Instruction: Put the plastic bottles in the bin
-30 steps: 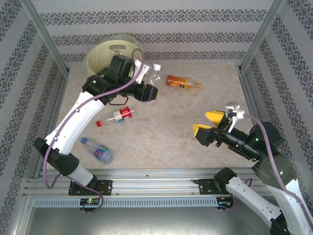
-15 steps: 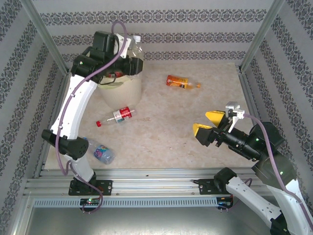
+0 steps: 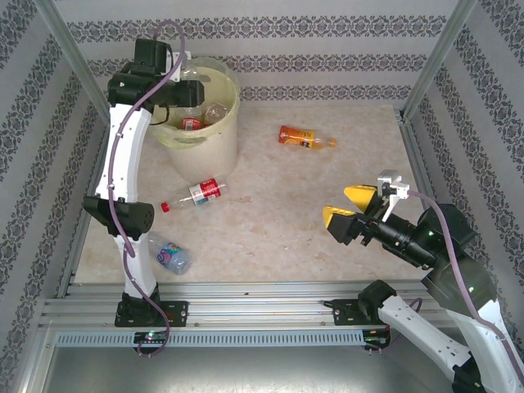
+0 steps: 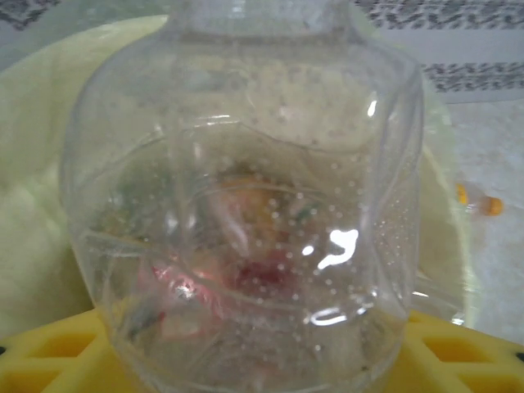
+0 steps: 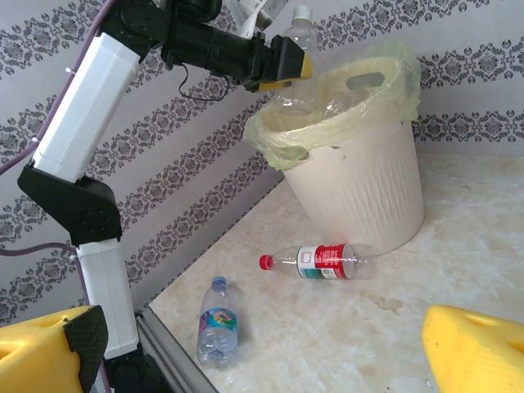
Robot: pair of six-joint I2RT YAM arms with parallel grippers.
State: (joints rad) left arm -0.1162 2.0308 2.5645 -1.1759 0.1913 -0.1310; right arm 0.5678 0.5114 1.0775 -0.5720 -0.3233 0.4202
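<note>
— Where is the clear bottle [image 4: 246,205]?
— In the air over the mouth of the bin [image 3: 209,151]. Seen from the right wrist, its capped end points up. The left hand [image 5: 285,72] grips it, with a yellow finger [image 4: 49,352] against each side of its body.
— And the bin itself?
— Upright at the far left corner of the tabletop [image 3: 278,221], with its liner folded over the rim. Inside lie a red-marked bottle [image 3: 191,124] and a bare bottle [image 3: 215,112].
— What lies outside it?
— Three bottles, all on their sides. A red-label bottle [image 3: 201,193] lies just in front of the bin. A blue-label bottle [image 3: 168,252] is near the front left edge, beside the left arm. An orange bottle [image 3: 304,137] lies to the right of the bin, well apart from it.
— The other arm?
— The right hand [image 3: 345,208] hangs over the right side of the tabletop, its yellow fingers spread wide with nothing between them.
</note>
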